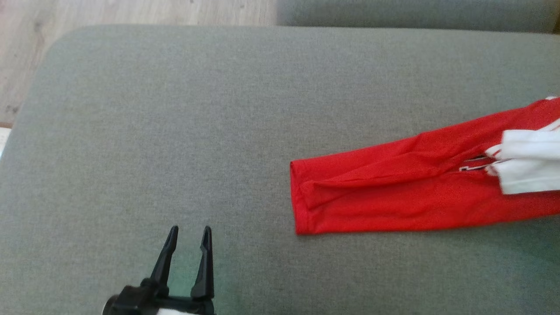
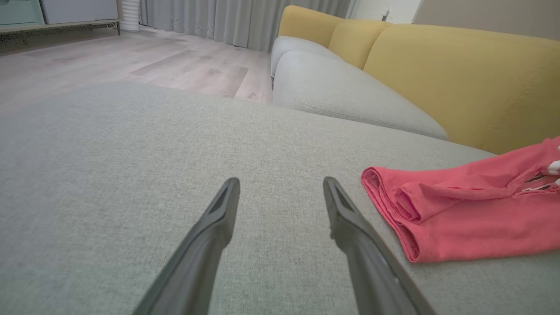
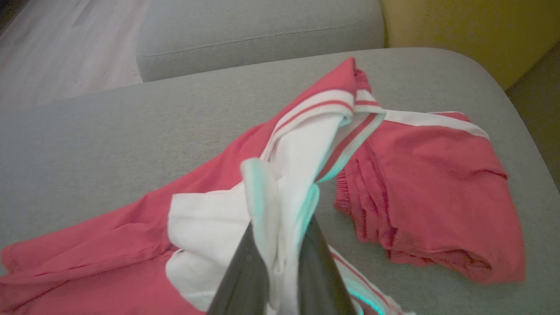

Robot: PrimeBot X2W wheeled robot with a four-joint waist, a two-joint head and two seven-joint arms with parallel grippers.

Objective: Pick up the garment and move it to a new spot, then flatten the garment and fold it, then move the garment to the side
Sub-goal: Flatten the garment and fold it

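Note:
A red garment point(image 1: 393, 197) with white panels and striped trim lies on the grey cushion point(image 1: 175, 131), reaching off the head view's right edge. In the right wrist view my right gripper point(image 3: 280, 232) is shut on a bunched white fold of the garment point(image 3: 433, 183), whose red sleeve trails to the lower left. My left gripper point(image 1: 189, 234) stands open above bare cushion at the lower left of the head view, well left of the garment's hem. In the left wrist view its fingers point(image 2: 218, 218) frame bare fabric, with the garment point(image 2: 463, 210) to the right.
The cushion's rounded left edge drops to a pale wood floor point(image 1: 109, 13). A second grey seat point(image 2: 341, 92) and yellow backrests point(image 2: 459, 74) stand beyond. Grey curtains point(image 2: 218, 17) hang at the far wall.

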